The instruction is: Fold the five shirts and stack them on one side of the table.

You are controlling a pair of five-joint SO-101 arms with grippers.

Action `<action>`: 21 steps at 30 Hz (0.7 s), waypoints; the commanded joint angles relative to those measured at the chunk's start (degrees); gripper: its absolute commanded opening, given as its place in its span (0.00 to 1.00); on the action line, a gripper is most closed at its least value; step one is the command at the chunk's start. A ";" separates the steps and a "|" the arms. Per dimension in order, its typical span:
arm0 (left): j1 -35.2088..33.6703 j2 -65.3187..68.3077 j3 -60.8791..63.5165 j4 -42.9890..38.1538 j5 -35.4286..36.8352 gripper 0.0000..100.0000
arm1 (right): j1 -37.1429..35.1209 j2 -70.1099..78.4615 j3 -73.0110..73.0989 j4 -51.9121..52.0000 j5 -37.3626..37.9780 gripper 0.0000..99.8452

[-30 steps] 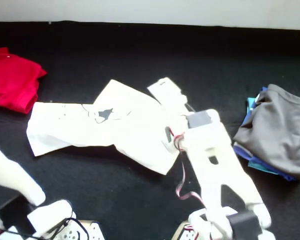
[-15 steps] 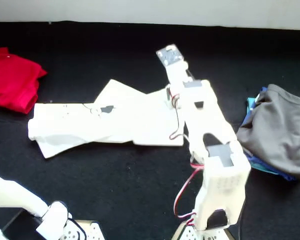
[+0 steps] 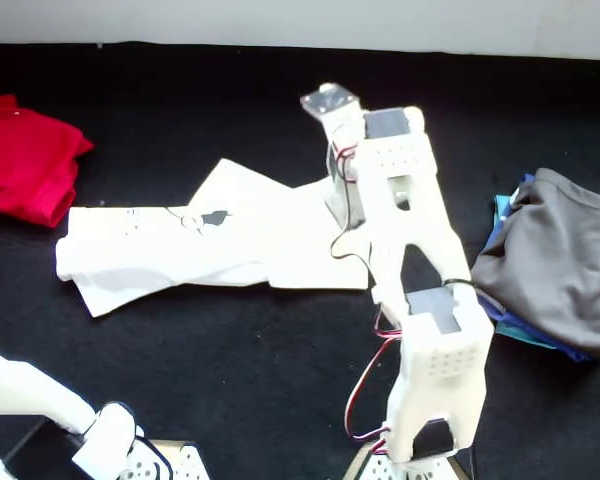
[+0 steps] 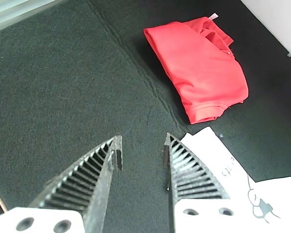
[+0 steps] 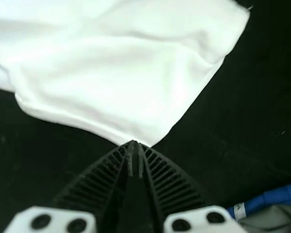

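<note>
Right gripper [image 5: 133, 145] is hanging with its fingers pressed together, the tips meeting right at the near hem of the flat, partly folded white cotton shirt [image 5: 121, 73]; whether any fabric is being pinched between them I cannot tell. On the high view that white cotton shirt [image 3: 210, 245] is lying mid-table on the black cloth-covered table [image 3: 230, 380], its long axis running from the robot's left to its right, and the right arm is reaching over the shirt's right end. At the opposite end the left gripper [image 4: 143, 145] is hovering with its fingers apart above bare table, a white corner just beside one fingertip and the red folded shirt [image 4: 199, 73] lying beyond. So each arm is sitting nearest its own end of the garment, and the next fold is probably turning on that lengthwise lie. A grey-topped pile of shirts [image 3: 555, 260] is waiting at the right side.
</note>
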 commanded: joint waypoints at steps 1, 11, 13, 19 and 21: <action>-0.04 -1.36 0.04 0.35 -0.44 0.15 | -0.57 -3.47 0.48 3.91 0.26 0.01; 0.13 -1.36 0.04 0.35 -0.44 0.15 | -0.92 -3.03 13.85 3.38 -0.18 0.21; 0.22 -1.19 0.04 0.35 -0.44 0.15 | -1.45 -3.03 14.11 1.45 -0.18 0.22; 1.54 -1.36 4.18 0.35 -0.44 0.15 | -4.70 -2.95 14.37 -3.91 -0.18 0.25; 1.80 -1.36 5.67 0.35 -0.62 0.15 | -5.14 -2.59 14.37 -5.05 -0.35 0.29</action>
